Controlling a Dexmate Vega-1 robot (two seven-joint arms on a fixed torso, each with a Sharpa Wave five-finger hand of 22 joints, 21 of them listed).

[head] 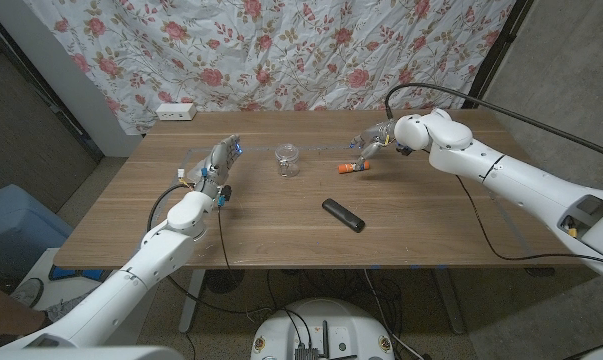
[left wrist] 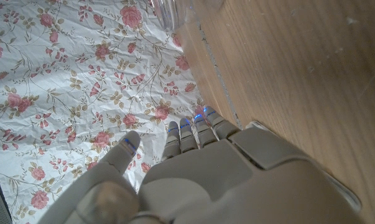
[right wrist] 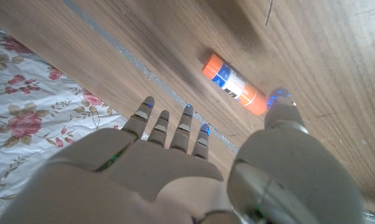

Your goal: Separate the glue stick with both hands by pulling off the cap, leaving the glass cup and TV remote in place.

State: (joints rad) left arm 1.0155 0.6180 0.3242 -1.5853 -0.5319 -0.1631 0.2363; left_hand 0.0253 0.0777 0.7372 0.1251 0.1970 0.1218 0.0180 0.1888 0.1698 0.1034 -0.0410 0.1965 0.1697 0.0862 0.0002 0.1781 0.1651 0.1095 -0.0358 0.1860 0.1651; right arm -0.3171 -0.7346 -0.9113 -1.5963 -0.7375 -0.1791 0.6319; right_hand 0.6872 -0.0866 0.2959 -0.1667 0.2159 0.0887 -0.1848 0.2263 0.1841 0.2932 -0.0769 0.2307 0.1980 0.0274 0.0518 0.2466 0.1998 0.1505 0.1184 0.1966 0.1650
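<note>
I stand at a wooden table [head: 281,225] in what looks like a makeshift recording room, a lab corner dressed up rather than a lived-in home. A crumpled sheet with a pink rose print [head: 281,45] hangs as a backdrop behind the table's far edge, and plain grey walls [head: 26,125] show past both of its sides. A white power strip [head: 176,111] sits at the table's far left corner. Black cables [head: 501,245] trail from my arms across the right side of the table and over its edges. A blue bin [head: 11,230] stands on the floor off the table's left edge.
</note>
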